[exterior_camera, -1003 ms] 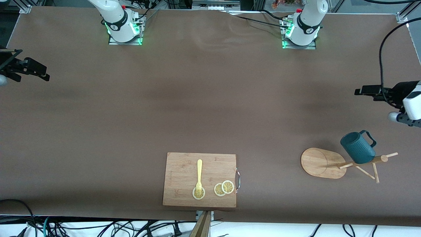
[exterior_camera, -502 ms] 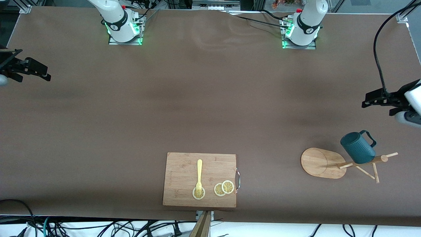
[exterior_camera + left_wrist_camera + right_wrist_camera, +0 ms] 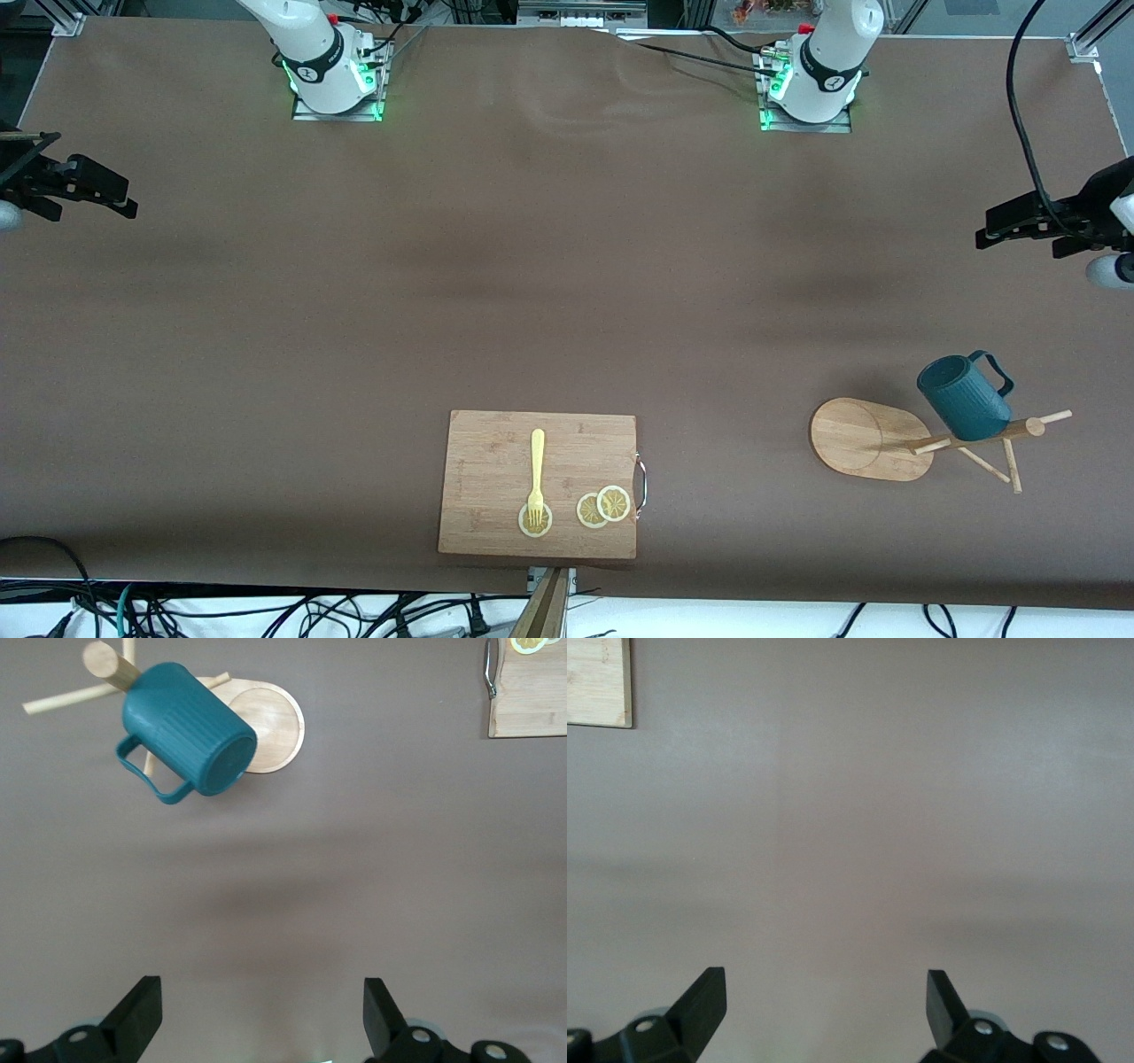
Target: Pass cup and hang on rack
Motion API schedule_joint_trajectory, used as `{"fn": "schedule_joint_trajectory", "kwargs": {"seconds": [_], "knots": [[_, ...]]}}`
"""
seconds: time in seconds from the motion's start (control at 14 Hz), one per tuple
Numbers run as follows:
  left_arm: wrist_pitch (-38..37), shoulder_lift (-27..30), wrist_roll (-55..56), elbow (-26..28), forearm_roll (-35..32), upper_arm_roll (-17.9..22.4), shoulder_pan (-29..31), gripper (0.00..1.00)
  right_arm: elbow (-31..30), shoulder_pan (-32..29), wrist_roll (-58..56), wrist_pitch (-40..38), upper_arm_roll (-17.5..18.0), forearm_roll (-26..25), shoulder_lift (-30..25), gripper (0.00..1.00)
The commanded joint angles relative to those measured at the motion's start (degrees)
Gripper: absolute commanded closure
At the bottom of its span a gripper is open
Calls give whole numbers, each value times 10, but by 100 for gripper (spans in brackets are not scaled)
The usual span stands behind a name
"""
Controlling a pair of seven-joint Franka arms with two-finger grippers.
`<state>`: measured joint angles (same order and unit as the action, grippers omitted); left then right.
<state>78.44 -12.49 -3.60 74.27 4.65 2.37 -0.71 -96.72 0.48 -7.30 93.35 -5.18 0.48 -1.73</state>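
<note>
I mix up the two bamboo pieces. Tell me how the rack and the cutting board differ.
The rack has an oval base, a pole and thin pegs; the cutting board is a flat rectangle with a metal handle. The rack carries the cup on a peg; the cutting board holds a yellow fork and lemon slices. The rack sits toward the left arm's end. Both are light bamboo.

Cutting board (image 3: 538, 483) bears a fork (image 3: 536, 474) and lemon slices (image 3: 603, 506).

Matt brown surface (image 3: 532, 266); ribbed, matt teal cup (image 3: 964, 399); pale bamboo-wood rack (image 3: 864, 439) and cutting board (image 3: 496, 461); yellow plastic-looking fork (image 3: 536, 474).
</note>
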Motion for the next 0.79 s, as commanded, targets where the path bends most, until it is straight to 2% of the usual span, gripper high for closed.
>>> {"fn": "schedule_joint_trajectory", "kwargs": {"seconds": [0.0,0.21,0.72], "knots": [[-14,20,49,11,-22,-42,-1,0,11,1,6,-6,0,9,4,0],[-13,34,49,18,-71,-83,2,0,11,1,6,-8,0,9,4,0],[-12,20,49,14,-68,-82,5,0,11,1,6,-9,0,9,4,0]]}}
